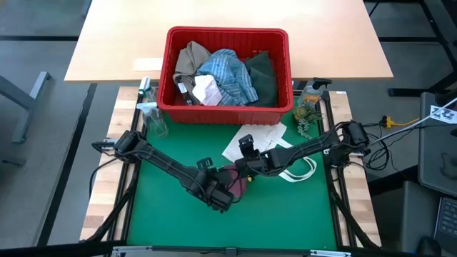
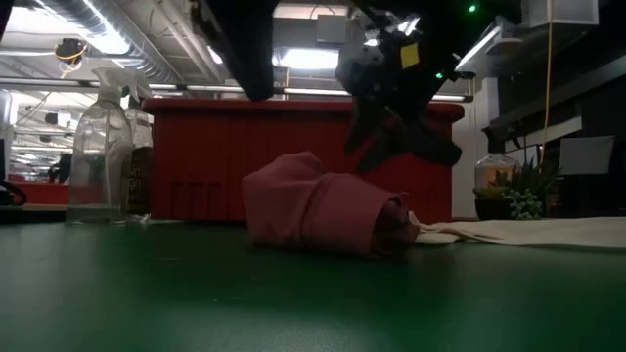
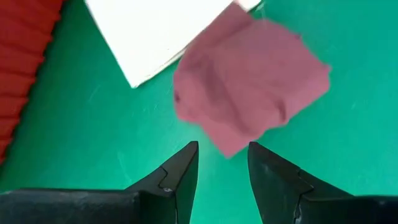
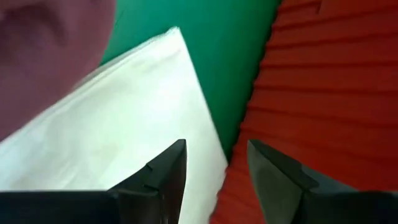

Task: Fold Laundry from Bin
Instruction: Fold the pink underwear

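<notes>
The small maroon cloth point(image 3: 249, 81) lies bunched in a folded bundle on the green mat point(image 1: 178, 228), near the mat's middle point(image 1: 240, 182) point(image 2: 323, 210). My left gripper point(image 3: 222, 146) hovers open just short of its near-left side point(image 1: 228, 191), touching nothing. Above and beyond the cloth my right gripper point(image 4: 216, 144) is also open, over the white tote bag and pointing left and down. The red bin point(image 1: 227, 107) stands at the mat's far edge, holding the striped shirt point(image 1: 228, 75), a tan garment point(image 1: 191, 57), a dark green garment point(image 1: 263, 75) and a small white cloth point(image 1: 207, 91).
The flat white tote bag point(image 1: 260, 143) point(image 4: 124, 143) lies between the maroon cloth and the bin, its loop handles point(image 1: 303, 171) toward the right. A clear spray bottle point(image 1: 151, 118) point(image 2: 98, 147) stands far left, a small plant point(image 1: 307, 114) point(image 2: 518, 191) far right.
</notes>
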Tool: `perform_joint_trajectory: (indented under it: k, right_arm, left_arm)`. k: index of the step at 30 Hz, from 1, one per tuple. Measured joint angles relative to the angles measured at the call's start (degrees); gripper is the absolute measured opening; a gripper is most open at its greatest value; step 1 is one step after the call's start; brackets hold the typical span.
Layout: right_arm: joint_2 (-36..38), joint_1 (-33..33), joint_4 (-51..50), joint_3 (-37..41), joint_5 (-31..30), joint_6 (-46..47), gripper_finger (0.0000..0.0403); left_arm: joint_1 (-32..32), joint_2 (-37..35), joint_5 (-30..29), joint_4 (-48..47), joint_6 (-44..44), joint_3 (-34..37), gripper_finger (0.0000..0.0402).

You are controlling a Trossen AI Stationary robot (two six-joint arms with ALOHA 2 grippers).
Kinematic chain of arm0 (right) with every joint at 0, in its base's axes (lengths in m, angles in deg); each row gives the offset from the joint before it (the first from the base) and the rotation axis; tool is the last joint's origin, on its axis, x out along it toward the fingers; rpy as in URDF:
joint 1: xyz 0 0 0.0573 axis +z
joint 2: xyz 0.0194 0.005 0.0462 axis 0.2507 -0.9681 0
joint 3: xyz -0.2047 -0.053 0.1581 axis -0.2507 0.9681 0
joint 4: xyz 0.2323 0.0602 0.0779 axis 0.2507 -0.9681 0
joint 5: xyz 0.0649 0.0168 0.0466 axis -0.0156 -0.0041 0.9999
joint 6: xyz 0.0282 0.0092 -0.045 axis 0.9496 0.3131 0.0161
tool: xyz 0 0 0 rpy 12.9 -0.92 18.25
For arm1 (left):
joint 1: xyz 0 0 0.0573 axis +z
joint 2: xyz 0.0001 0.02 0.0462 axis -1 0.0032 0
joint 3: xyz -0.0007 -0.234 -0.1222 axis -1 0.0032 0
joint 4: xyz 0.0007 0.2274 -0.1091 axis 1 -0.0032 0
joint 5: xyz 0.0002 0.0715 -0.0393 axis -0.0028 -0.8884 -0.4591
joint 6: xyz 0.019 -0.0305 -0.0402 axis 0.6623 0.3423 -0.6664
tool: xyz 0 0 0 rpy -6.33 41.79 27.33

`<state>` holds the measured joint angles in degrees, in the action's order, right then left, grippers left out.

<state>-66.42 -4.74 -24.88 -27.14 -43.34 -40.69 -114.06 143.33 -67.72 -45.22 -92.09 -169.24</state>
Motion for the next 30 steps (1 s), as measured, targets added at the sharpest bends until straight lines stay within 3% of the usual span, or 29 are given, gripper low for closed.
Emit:
perform_joint_trajectory:
  k: [3,7,12,17,20,30]
  right_arm:
    - [2.3,0.0,-5.3,0.0,4.1,5.9,0.0170]
    - [5.3,0.0,-11.8,0.0,17.5,16.1,0.0170]
    - [7.0,0.0,-13.3,0.0,35.9,25.1,0.0170]
    - [7.0,-0.9,-11.4,0.2,45.5,31.0,0.0170]
    - [6.9,-2.7,-14.5,0.5,47.1,33.8,0.0170]
    - [11.1,-4.7,-22.8,0.5,44.8,32.2,0.0170]
  left_arm:
    - [0.9,0.0,0.7,1.3,2.0,0.0,0.0134]
    - [2.7,0.0,1.3,1.2,4.1,0.0,0.0133]
    - [7.4,0.0,8.8,1.1,11.0,0.0,0.0124]
    - [12.0,0.1,14.8,0.8,21.8,0.0,0.0117]
    - [13.6,0.1,19.2,-1.6,27.9,0.0,0.0113]
    - [17.4,-0.2,19.6,-9.0,39.8,0.0,0.0089]
